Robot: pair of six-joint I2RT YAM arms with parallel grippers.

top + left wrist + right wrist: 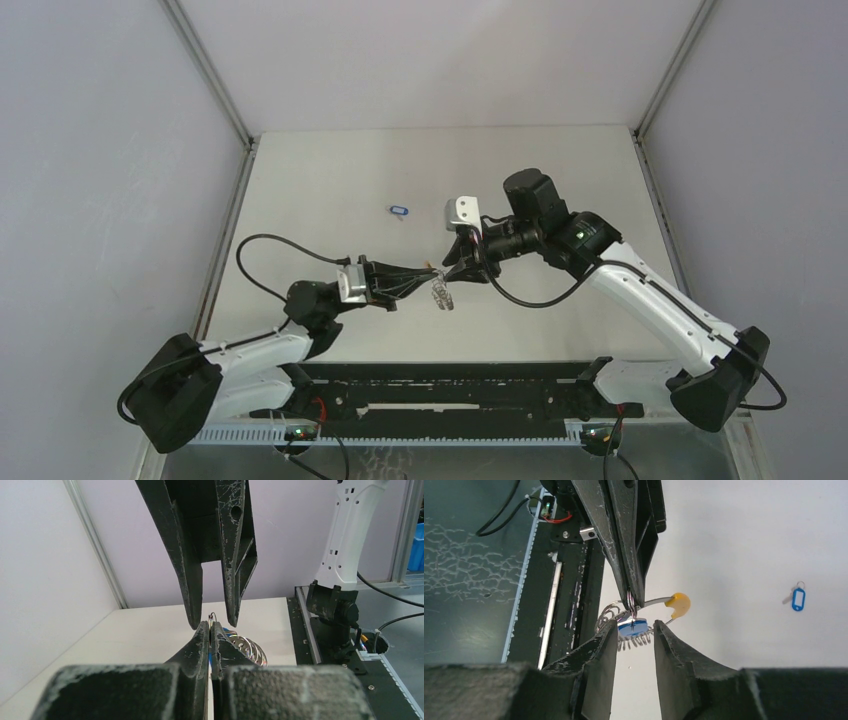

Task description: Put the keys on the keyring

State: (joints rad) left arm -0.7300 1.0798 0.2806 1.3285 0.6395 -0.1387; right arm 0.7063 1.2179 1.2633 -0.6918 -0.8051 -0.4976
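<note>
My left gripper (425, 281) is shut on the wire of the keyring (441, 294), a silvery bumpy loop held above the table. In the left wrist view the left gripper (212, 628) pinches a thin ring, and the keyring's coils (248, 650) hang just behind. One arc ends in a yellow piece (679, 605). One of the keys, with a blue tag (633, 627), hangs at the keyring right under the left fingertips (634, 592). My right gripper (634, 630) stands open with the thin ring between its tips. The other key (399, 211) lies flat on the table, also the blue-tagged key (797, 599) in the right wrist view.
The two arms meet tip to tip over the near middle of the white table (330, 180). A black rail (450, 385) runs along the near edge between the arm bases. Grey walls close in the table on three sides.
</note>
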